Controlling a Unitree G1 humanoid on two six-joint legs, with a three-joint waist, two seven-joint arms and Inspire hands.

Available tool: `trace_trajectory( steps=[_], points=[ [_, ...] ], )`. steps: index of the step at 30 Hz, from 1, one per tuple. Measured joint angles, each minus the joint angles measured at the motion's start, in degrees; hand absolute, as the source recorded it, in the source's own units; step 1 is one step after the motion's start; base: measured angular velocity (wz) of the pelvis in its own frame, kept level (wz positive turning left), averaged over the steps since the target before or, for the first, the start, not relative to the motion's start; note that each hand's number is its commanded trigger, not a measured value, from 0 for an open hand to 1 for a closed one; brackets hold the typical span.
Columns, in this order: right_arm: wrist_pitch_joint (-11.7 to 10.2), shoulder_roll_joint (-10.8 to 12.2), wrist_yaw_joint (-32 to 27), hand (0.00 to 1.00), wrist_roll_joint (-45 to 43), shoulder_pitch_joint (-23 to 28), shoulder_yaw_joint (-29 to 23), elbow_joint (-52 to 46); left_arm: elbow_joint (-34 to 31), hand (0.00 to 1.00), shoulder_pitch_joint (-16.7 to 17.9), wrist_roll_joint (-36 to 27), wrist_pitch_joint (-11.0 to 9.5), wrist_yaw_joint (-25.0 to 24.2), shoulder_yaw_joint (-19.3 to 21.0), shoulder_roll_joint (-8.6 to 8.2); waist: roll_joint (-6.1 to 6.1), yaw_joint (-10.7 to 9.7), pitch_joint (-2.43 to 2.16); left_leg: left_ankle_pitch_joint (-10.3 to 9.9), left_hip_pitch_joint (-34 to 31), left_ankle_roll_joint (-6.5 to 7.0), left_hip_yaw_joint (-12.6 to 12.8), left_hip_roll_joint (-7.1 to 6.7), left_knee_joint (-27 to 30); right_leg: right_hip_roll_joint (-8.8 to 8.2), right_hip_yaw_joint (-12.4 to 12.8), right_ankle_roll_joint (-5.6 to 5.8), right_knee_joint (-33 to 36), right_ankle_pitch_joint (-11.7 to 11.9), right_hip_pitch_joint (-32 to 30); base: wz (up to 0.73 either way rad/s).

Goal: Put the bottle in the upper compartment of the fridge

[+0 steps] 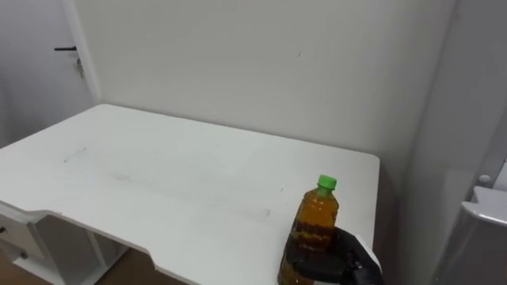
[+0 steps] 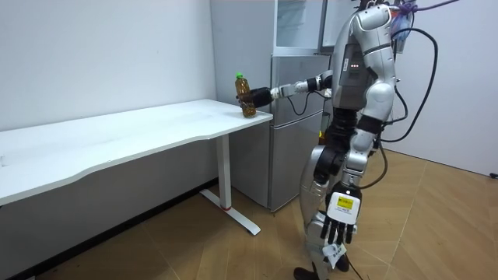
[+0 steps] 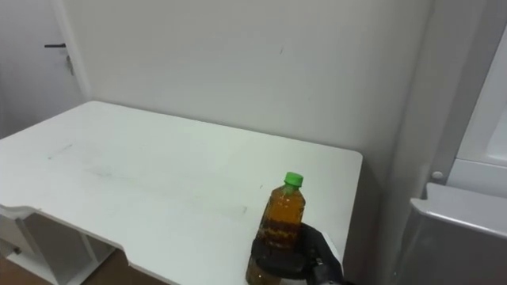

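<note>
We see the bottle (image 1: pixel 318 224) upright at the table's (image 1: pixel 158 182) corner nearest the fridge (image 2: pixel 292 117), green cap up, amber liquid inside. Our right hand (image 1: pixel 352 257) comes in from the lower right of the eye views and holds it low down, dark fingers curled round the bottle's lower half. In the room view that arm reaches out almost level from the shoulder, forearm straight towards the table's end. We cannot tell whether the bottle's base rests on the tabletop or is just clear of it. Our left hand (image 2: pixel 338 227) hangs at our side, fingers loose and pointing to the floor. We stand upright beside the fridge.
</note>
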Motion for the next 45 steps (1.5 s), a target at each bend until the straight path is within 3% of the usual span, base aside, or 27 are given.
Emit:
trace_trajectory(
  steps=[8,12,14,19,23,27,32,45],
  points=[
    [0.01,-0.16,0.86,1.00,1.33,0.01,-0.24,0.05,-1.79,0.00,0.93,-2.08,-0.11,-0.98,-0.46,0.12,0.46,-0.49,0.08,0.00,0.30,0.00,0.02,0.05,-0.05,-0.04,0.07,0.00,0.12,0.00,0.10,-0.01],
    [0.05,-0.33,1.99,1.00,1.02,0.07,-0.27,-0.30,-2.39,0.00,0.89,-2.00,-1.30,-2.32,-0.33,0.14,0.35,-0.64,-0.04,0.01,0.50,0.02,0.15,0.03,-0.31,-0.06,0.14,0.01,0.17,0.00,-0.10,0.00],
    [0.75,-0.46,2.14,1.00,-0.64,1.46,-0.26,-3.85,-2.53,0.00,0.83,-2.03,-1.68,-2.37,0.74,0.06,-0.10,-0.55,-0.31,0.09,0.29,0.14,0.37,0.02,-0.79,-0.10,0.30,0.01,0.48,0.00,-0.78,-0.06],
    [1.86,-1.62,3.40,1.00,-0.69,1.99,-0.28,-11.57,-2.00,0.00,0.34,-2.03,-1.78,-2.37,2.27,0.25,-0.34,-0.71,-0.39,0.12,0.76,0.18,0.52,0.06,-1.23,-0.42,0.38,0.04,1.19,-0.05,-0.81,-0.02],
    [1.90,-2.57,4.39,1.00,-2.09,1.95,-0.28,-18.07,-1.66,0.00,-0.55,-1.95,-2.41,-2.30,2.31,0.61,-0.97,-1.20,-0.31,0.13,1.06,0.20,0.67,0.08,-1.35,-0.44,0.39,0.06,1.18,-0.04,-0.59,0.00],
    [1.92,-2.99,5.15,1.00,-3.26,2.10,-0.28,-22.13,-1.38,0.00,-1.03,-1.99,-3.27,-1.84,2.66,0.64,-1.78,-2.01,0.12,0.25,1.74,0.37,1.23,0.18,-1.90,-0.44,0.58,0.06,1.12,-0.04,-0.25,-0.03],
    [2.27,-4.65,7.02,1.00,-7.14,2.10,-1.50,-30.01,-0.71,0.00,-2.42,-1.95,-3.38,-1.13,3.47,1.01,-2.61,-2.75,-0.18,0.25,2.51,0.39,2.55,0.22,-2.25,-0.44,1.95,0.13,1.11,0.00,0.12,-0.12],
    [2.93,-5.06,9.00,1.00,-9.77,2.11,-6.73,-41.59,2.33,0.00,-3.06,-1.84,-3.58,-1.20,4.23,1.04,-2.23,-5.33,-0.55,0.14,3.02,0.54,3.78,0.56,-2.49,-0.34,3.34,0.13,2.03,0.07,-0.39,-0.05]
  ],
)
